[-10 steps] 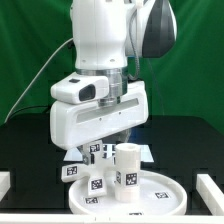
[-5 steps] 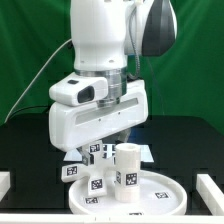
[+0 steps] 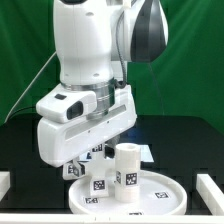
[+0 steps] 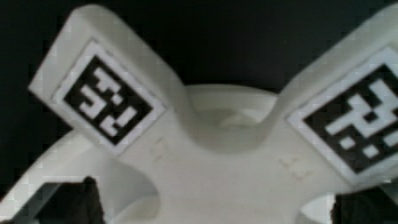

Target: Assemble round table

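Observation:
The large rimmed round disc [image 3: 165, 192] lies flat at the front of the black table. The thick cylindrical leg [image 3: 126, 172] stands upright on it. The cross-shaped foot piece [image 3: 72, 171] lies on the disc's left side, partly hidden under the robot hand [image 3: 85, 125]. In the wrist view the foot piece [image 4: 222, 135] fills the picture, two tagged arms spreading from its hub. My gripper [image 4: 217, 200] is open, with one dark finger [image 4: 71, 200] on each side of the foot piece's body. Whether the fingers touch it cannot be told.
The marker board [image 3: 144, 150] lies flat behind the disc, near the exterior view's middle. White blocks stand at the table's front left [image 3: 5, 182] and front right [image 3: 213, 186] corners. A green curtain hangs behind.
The arm and hand have swung towards the exterior view's left and dropped a little lower. The disc and the leg have not visibly moved; the foot piece has shifted slightly to the right.

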You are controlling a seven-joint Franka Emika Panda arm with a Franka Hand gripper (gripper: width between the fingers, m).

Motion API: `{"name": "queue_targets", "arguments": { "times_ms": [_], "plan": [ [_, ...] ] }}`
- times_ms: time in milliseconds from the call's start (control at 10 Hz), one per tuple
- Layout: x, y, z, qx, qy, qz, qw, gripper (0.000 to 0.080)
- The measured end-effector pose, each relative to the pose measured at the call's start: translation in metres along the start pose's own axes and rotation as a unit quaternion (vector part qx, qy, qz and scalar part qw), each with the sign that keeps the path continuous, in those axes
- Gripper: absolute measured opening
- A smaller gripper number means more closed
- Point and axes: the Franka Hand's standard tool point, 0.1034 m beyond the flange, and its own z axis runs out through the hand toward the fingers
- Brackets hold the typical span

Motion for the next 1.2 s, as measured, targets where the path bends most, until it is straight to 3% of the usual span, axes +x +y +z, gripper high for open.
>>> {"name": "queue_targets", "arguments": {
  "times_ms": [1200],
  "plan": [
    [-0.001, -0.007, 0.013, 0.009, -0.008, 0.010, 1.000, 0.0648]
  ]
}}
